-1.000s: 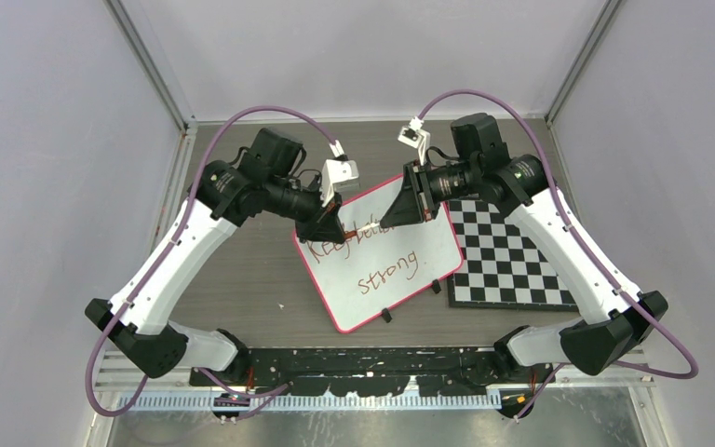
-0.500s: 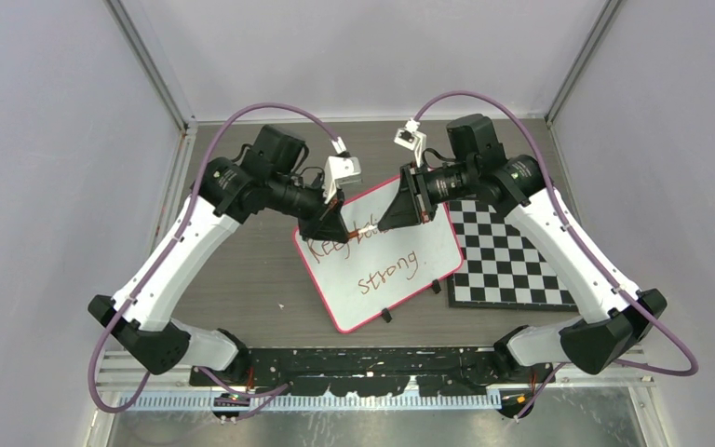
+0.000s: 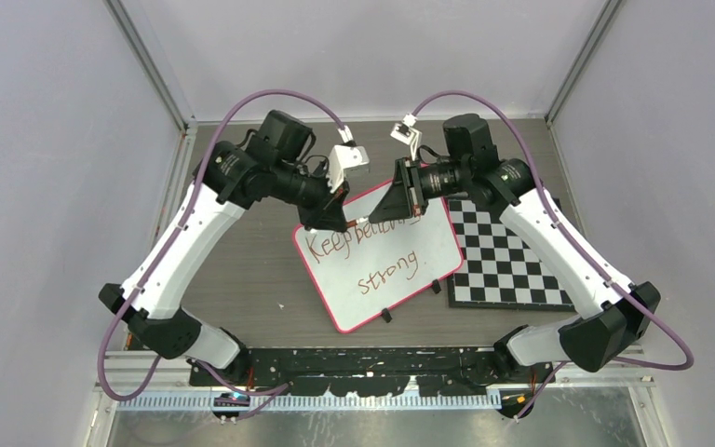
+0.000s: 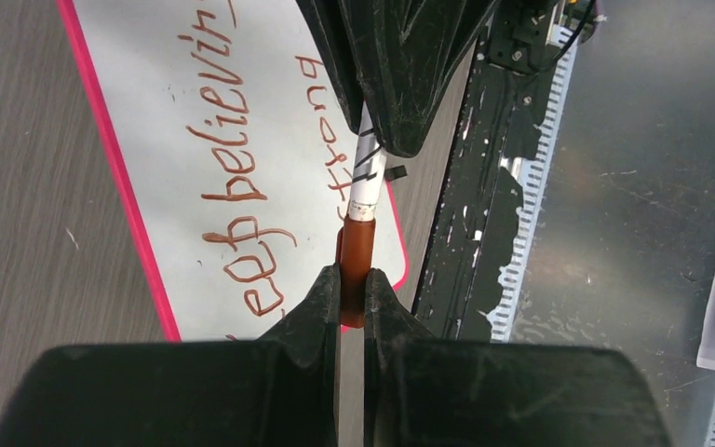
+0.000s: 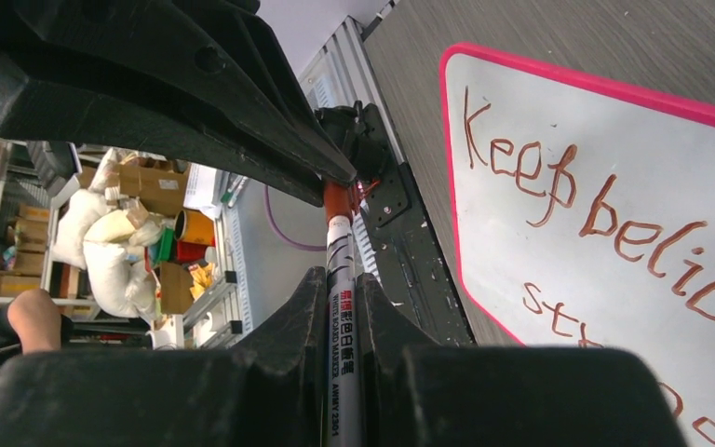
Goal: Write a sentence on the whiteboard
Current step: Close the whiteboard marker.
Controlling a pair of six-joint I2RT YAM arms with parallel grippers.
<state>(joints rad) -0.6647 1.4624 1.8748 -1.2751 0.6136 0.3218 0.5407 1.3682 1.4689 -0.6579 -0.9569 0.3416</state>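
The whiteboard (image 3: 386,279) lies tilted at the table's middle, with the brownish-red sentence (image 3: 365,235) "Keep believing strong" in two lines. Above its far edge my two grippers face each other, tip to tip. My left gripper (image 3: 340,223) is shut on the marker's brown-red cap (image 4: 356,251). My right gripper (image 3: 379,216) is shut on the white marker body (image 5: 343,307). Cap and body are in line and joined. In the left wrist view my gripper (image 4: 354,284) pinches the cap over the board (image 4: 149,112). In the right wrist view my gripper (image 5: 342,279) clamps the barrel beside the board (image 5: 614,158).
A black-and-white checkered board (image 3: 512,256) lies right of the whiteboard, partly under its edge. Grey walls with metal rails enclose the table on three sides. The black base rail (image 3: 382,368) runs along the near edge.
Both grippers have shifted only slightly, still tip to tip with the marker between them. The words "Keep believing" now show more fully.
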